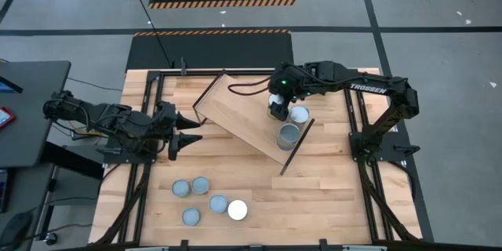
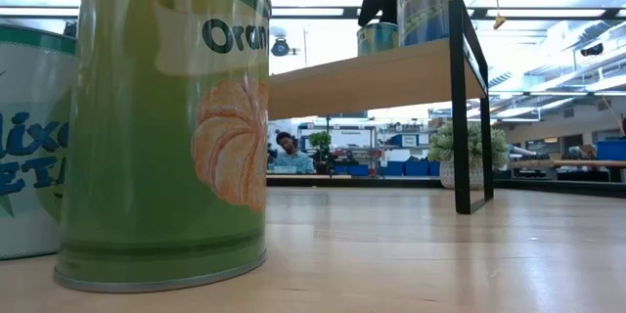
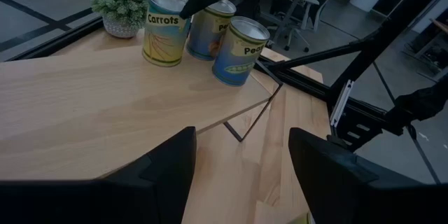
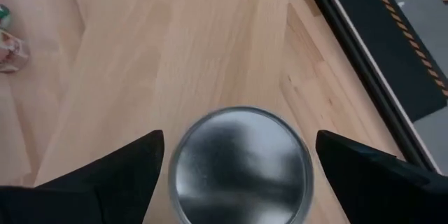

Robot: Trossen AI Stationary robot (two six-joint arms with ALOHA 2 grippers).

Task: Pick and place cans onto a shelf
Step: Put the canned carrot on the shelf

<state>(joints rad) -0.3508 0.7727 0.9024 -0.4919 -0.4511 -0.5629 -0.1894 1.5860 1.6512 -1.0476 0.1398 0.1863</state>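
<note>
The shelf (image 1: 239, 114) is a light wood board on a black frame, standing askew at the table's middle. Three cans stand at its right end: a white-topped one (image 1: 299, 114), a grey-topped one (image 1: 289, 135) and one under my right gripper (image 1: 276, 110). In the right wrist view that can's silvery top (image 4: 240, 161) lies between the open fingers, with a gap on each side. Several more cans (image 1: 200, 186) stand upright on the table near its front edge. My left gripper (image 1: 185, 136) is open and empty, level, just left of the shelf.
Black frame rails (image 1: 357, 125) run along the table's left and right sides. In the low view, two large cans (image 2: 166, 127) stand close to the camera, and the shelf's black leg (image 2: 460, 108) is at the right. A small potted plant (image 3: 122, 3) stands beyond the shelf.
</note>
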